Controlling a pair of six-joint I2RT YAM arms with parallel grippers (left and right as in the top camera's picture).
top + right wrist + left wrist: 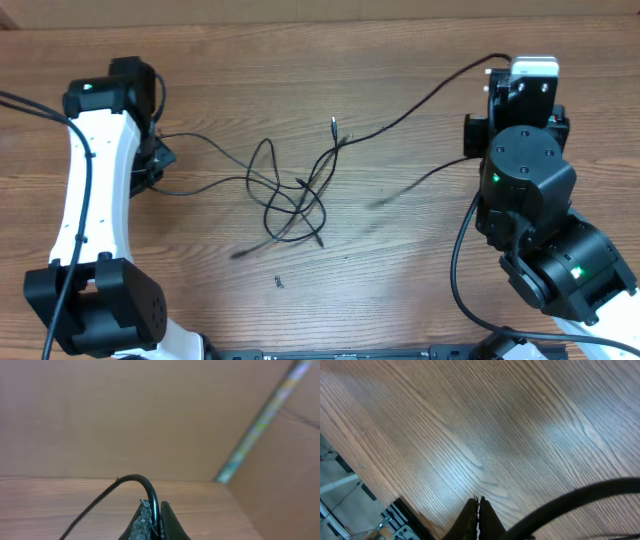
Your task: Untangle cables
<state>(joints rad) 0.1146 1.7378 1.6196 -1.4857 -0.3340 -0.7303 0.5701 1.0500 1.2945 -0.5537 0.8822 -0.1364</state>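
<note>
- The thin black bendy cables [303, 185] lie in a messy bunch in the middle of the brown wooden table [400, 290], between the two arms.
- The right gripper [155, 505] is pinched tight on one cable, which curves up and away from it.
- The left gripper [479, 502] is squeezed closed too (seen from above, a cable leads to it, but a sure hold cannot be made out).
- A hard pull could make the knot tighter, because the loops cross each other.
- The thin cable could also slip out, or a small plug could catch in a loop.
</note>
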